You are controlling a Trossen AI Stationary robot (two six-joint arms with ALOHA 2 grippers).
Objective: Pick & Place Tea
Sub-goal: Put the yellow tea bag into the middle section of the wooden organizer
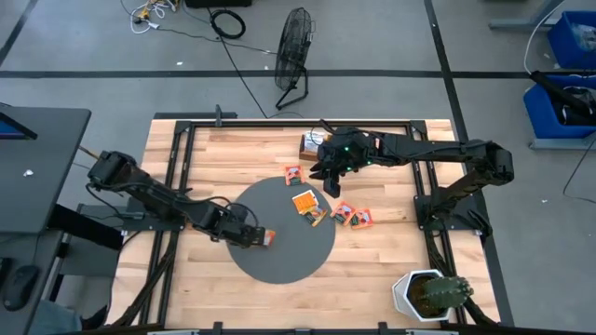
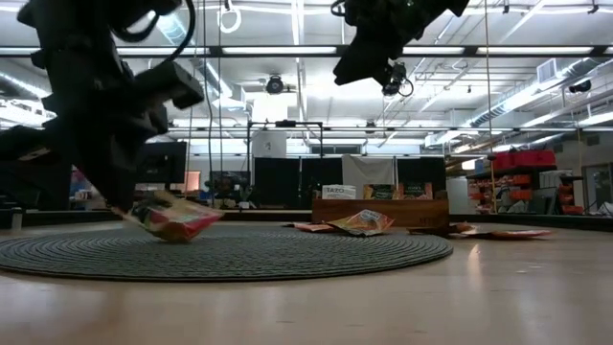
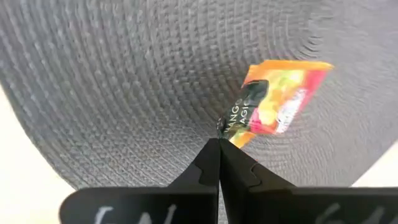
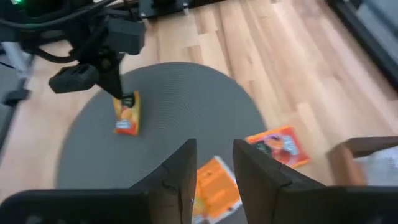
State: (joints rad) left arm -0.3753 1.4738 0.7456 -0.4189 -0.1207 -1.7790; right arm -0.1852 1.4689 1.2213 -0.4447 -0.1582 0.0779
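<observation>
A round grey disc (image 1: 279, 244) lies on the wooden table. My left gripper (image 1: 259, 238) is over its near left part, shut on an orange-and-red tea packet (image 3: 277, 99), which also shows in the right wrist view (image 4: 127, 114). Several more tea packets lie flat around the disc's far right edge: one (image 1: 293, 174) on the wood, two (image 1: 309, 205) on the disc, two (image 1: 353, 216) to the right of it. My right gripper (image 4: 214, 165) hovers open above those packets, with nothing between its fingers. My left gripper pinches the packet's dark-printed end (image 3: 229, 129) between its two fingertips. The fingers come from above, slanting down. The packet hangs below them, tilted (image 2: 172, 218); I cannot tell whether its lower end touches the disc.
A low wooden box (image 1: 310, 144) with more packets stands at the table's far side behind the disc. A potted cactus (image 1: 430, 294) sits at the near right corner. Bare wood lies left and near of the disc.
</observation>
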